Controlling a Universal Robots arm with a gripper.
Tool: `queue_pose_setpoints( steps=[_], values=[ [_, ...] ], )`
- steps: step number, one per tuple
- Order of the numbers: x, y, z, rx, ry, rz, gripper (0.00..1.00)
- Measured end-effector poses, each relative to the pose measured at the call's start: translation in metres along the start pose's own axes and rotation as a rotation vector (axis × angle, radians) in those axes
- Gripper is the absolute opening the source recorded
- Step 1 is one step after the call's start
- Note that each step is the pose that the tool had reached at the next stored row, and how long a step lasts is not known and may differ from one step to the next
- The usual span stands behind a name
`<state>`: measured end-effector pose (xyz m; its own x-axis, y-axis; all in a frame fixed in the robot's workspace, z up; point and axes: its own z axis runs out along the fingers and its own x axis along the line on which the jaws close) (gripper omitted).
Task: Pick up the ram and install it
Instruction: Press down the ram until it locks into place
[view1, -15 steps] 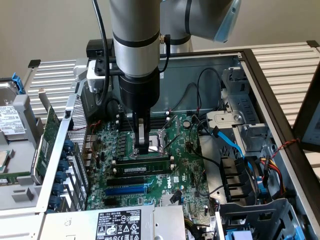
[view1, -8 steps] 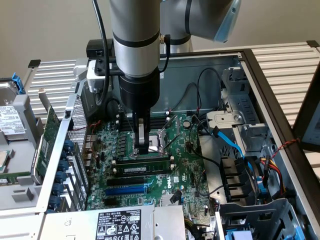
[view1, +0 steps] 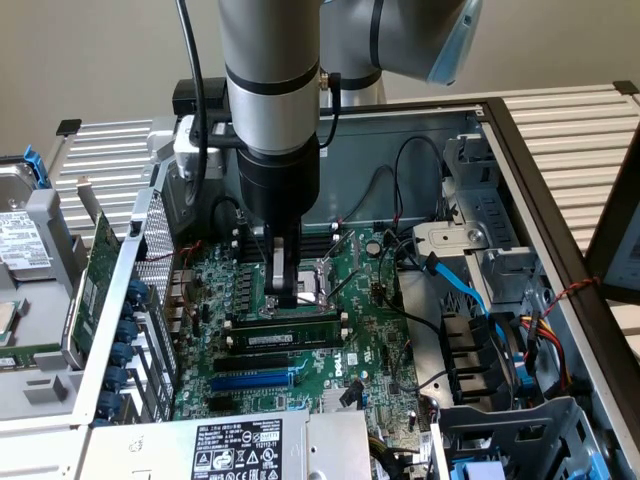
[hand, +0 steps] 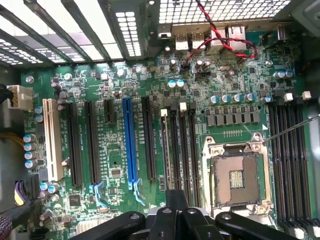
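An open computer case (view1: 520, 150) lies on a slatted table (view1: 590, 130), with the motherboard (view1: 330, 330) flat inside it. The arm (view1: 270, 90) stands over the board's middle, its gripper (view1: 285, 290) just above the ram (view1: 285, 332), which sits in a slot between the processor socket (view1: 325, 280) and the expansion slots (view1: 250, 370). A drive cage (view1: 470, 330) lies at the exterior view's right of the board. The rear panel (view1: 150, 290) stands at the exterior view's left, an expansion card (view1: 95, 280) and a hard drive (view1: 25, 240) outside it. The power supply (view1: 240, 445) lies at the near edge.

In the wrist view, the socket (hand: 239, 175) lies between 2 banks of memory slots (hand: 180, 145).
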<state>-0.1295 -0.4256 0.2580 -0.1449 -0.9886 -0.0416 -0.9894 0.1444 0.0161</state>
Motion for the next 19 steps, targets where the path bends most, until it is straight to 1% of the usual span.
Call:
queue_pose_setpoints(
  steps=[19],
  values=[
    [0.0000,0.0000,0.0003,0.0127,-0.0050,0.306,0.11]
  ],
)
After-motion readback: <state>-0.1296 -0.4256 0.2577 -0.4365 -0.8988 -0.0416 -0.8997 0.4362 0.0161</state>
